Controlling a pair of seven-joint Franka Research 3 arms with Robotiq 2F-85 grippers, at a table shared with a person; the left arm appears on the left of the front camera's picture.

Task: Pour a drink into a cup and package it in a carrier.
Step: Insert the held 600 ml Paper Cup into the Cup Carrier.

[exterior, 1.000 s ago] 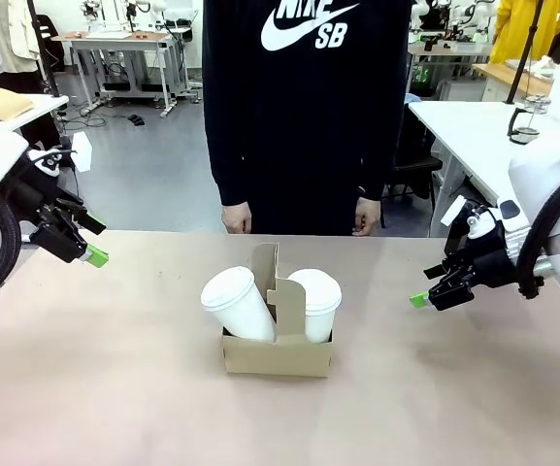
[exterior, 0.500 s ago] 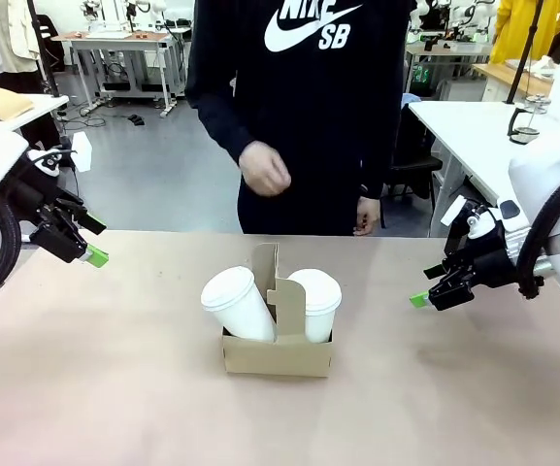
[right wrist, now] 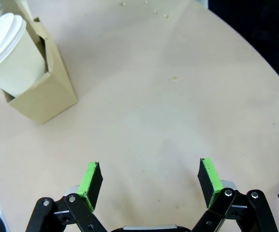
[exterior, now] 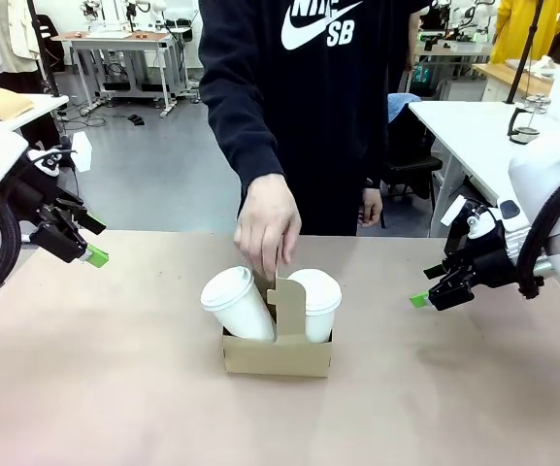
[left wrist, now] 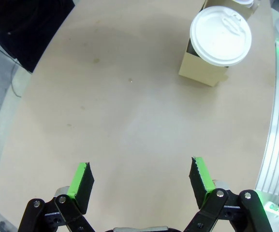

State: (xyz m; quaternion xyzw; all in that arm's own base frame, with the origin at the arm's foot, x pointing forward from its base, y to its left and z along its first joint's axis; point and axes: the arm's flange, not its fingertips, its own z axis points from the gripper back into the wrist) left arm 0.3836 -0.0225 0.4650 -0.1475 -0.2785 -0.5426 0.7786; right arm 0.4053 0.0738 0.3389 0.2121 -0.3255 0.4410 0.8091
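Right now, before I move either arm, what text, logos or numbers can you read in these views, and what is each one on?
"SB", with a white swoosh logo above it: on the person's black sweatshirt; the lettering above the swoosh is cut off by the picture's top edge.
Raised markings on the cup lid: too small to read.
Carrier and table: no print visible.

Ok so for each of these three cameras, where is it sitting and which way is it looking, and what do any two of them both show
Front view: fixed between the arms, facing the person; shows the left gripper, right gripper, and the person's hand on the carrier.
Left wrist view: looks down past its own open jaws at the table.
Right wrist view: looks down past its own open jaws at the table.
Shared: both wrist views catch the carrier and a lidded white cup, each from an opposite side.
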